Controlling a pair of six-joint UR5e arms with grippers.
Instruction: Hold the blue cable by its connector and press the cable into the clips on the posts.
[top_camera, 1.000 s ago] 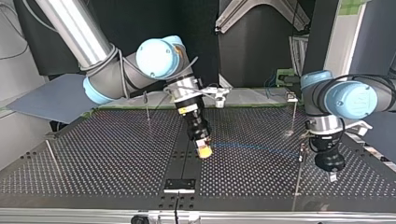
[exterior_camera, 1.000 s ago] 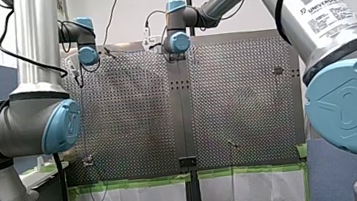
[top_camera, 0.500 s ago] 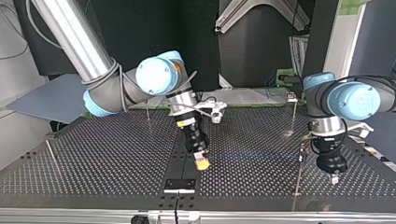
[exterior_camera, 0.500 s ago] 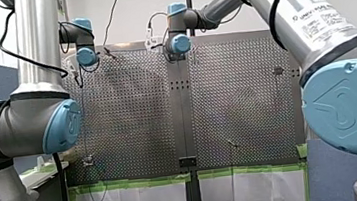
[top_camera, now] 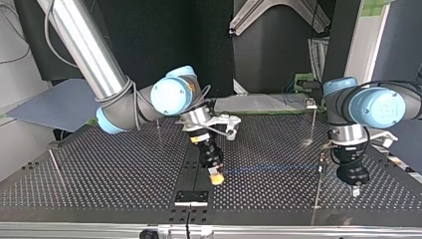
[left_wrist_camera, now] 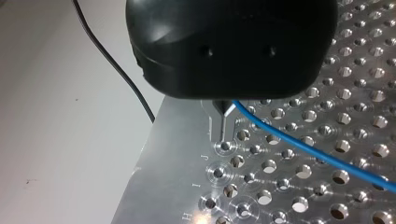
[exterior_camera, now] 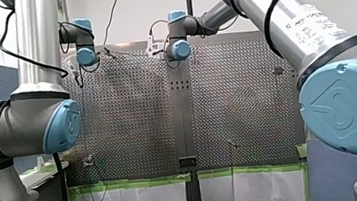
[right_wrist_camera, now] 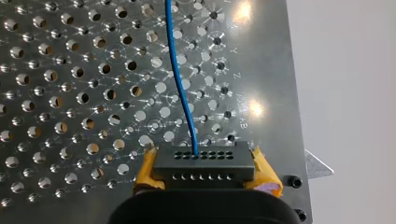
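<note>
In the right wrist view my right gripper [right_wrist_camera: 204, 170] is shut, its yellow pads [right_wrist_camera: 145, 169] clamping a grey connector block [right_wrist_camera: 204, 157]. The blue cable [right_wrist_camera: 180, 79] leaves the block and runs ahead over the perforated plate. In the top view that gripper [top_camera: 216, 176] hangs low over the table's middle, and the cable [top_camera: 278, 168] stretches from it toward my left gripper [top_camera: 355, 189] at the view's right. The left wrist view shows my left gripper [left_wrist_camera: 224, 108], its thin metal tips shut on the blue cable [left_wrist_camera: 299, 144] just above the plate.
Thin posts stand on the perforated table [top_camera: 99, 184]: one [top_camera: 157, 119] behind my right arm, one [top_camera: 312, 122] with a clip on top at the back right, one [top_camera: 318, 189] beside my left gripper, one [top_camera: 55, 167] at the left. A black wire [left_wrist_camera: 112, 65] trails off the plate's edge.
My right arm has swung its wrist and carried the connector lower and nearer the top view's front edge. My left gripper has barely moved.
</note>
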